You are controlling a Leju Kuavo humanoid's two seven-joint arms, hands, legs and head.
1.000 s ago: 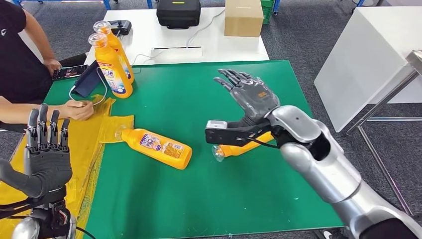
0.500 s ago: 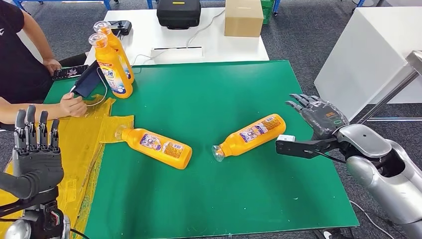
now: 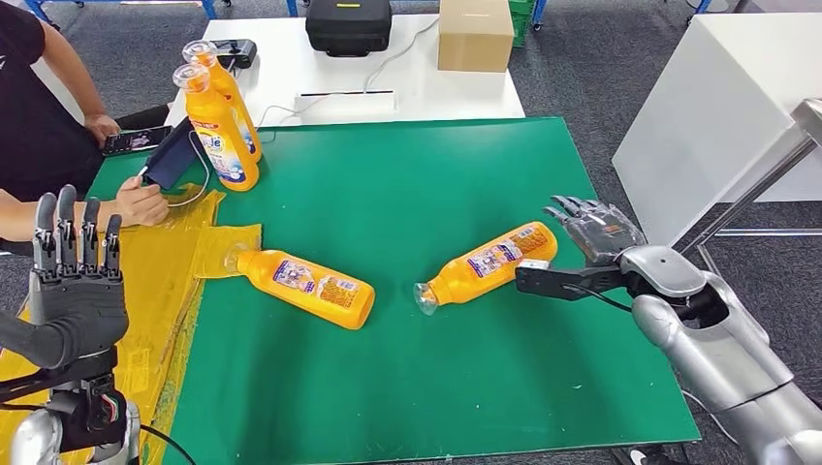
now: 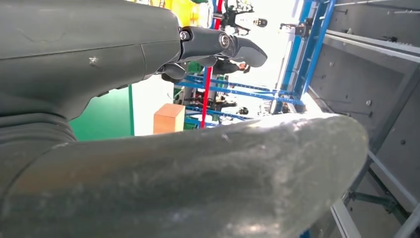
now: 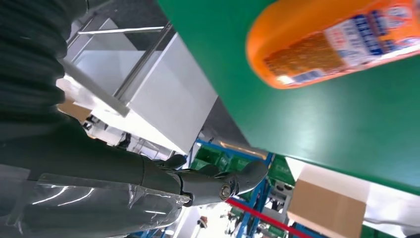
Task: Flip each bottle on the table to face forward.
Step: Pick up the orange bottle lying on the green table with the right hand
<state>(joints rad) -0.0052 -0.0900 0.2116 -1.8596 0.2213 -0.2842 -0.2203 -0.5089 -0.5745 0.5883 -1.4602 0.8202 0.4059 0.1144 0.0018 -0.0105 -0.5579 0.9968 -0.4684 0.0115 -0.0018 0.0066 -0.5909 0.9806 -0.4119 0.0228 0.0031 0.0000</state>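
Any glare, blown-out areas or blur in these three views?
Head view: even light, sharp, soft shadows under the lying bottles. Left wrist view: the left hand looms soft and close, background window light blown out. Right wrist view: bottle label blurred, bright overexposed patch behind the right hand.

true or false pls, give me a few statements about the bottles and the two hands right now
1. Two orange bottles lie on their sides on the green mat. True: one near the yellow cloth, one further right.
2. The right hand grips the right lying bottle. False: it is open beside the bottle's base, holding nothing.
3. Two bottles stand upright at the mat's far left corner. True.
4. The left hand holds a bottle. False: it is raised, fingers straight, holding nothing.
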